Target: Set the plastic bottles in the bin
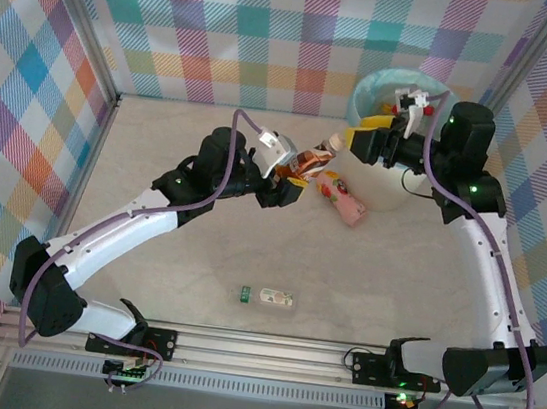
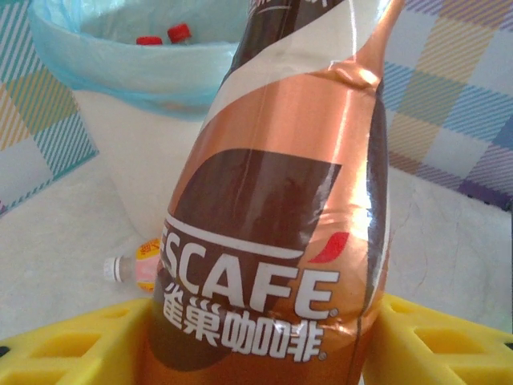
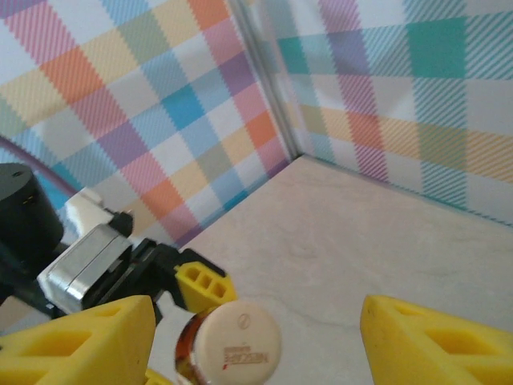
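Note:
A brown coffee bottle point(image 2: 288, 224) with a copper label stands between the yellow fingers of my left gripper point(image 2: 264, 345), which is shut on its lower body. In the top view this bottle point(image 1: 312, 159) tilts up from the left gripper point(image 1: 292, 182) toward my right gripper point(image 1: 363, 136). The right gripper point(image 3: 256, 321) is open, with the bottle's cream cap point(image 3: 239, 341) just ahead of its fingers and touching neither. The white bin point(image 1: 397, 186) with its mint bag stands just behind, and red-capped bottles point(image 2: 178, 33) lie inside it. A pink bottle point(image 1: 343, 199) lies on the table by the bin's base.
A clear bottle with a green cap point(image 1: 267, 295) lies on the table near the front edge. Checked walls enclose the table on three sides. The right arm reaches over the bin's rim point(image 1: 375, 82).

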